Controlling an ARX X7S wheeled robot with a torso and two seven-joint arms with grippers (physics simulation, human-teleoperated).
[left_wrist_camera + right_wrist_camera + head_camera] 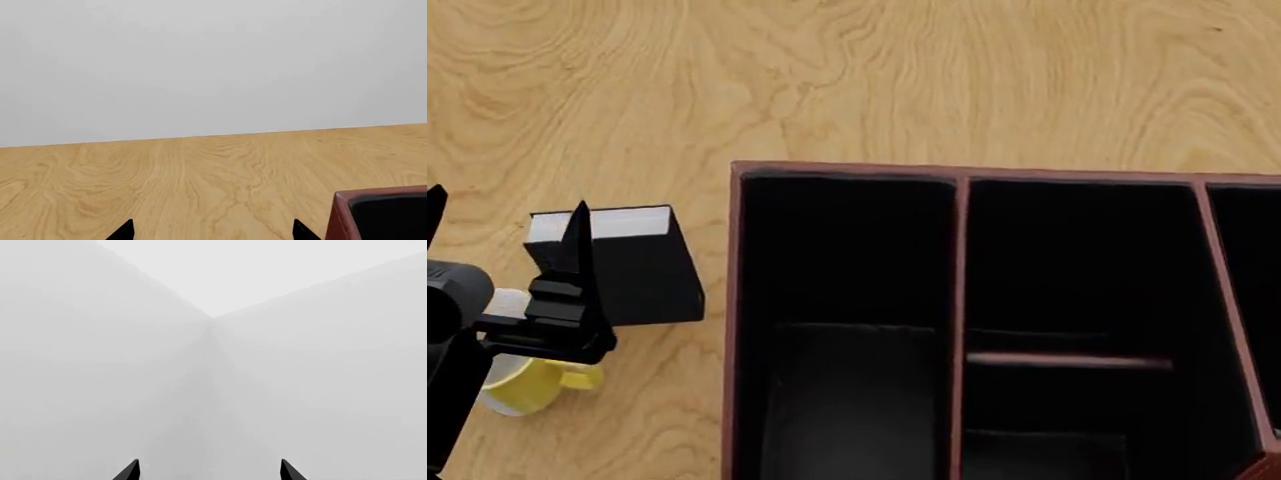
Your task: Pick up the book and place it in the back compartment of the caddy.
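Only overhead: book [627,265] beside caddy [737,300].

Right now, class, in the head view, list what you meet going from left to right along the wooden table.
Yellow-and-white ceramic mug → black left end effector → black hardcover book → reddish-brown leather-look caddy.

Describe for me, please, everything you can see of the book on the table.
The book is a small, thick hardcover with a plain black cover and white page edges showing along its far side. It rests on the wooden table, just left of the caddy without touching its wall. The left gripper hangs open above it, one finger crossing the cover. A yellow mug sits close by, nearer the robot.
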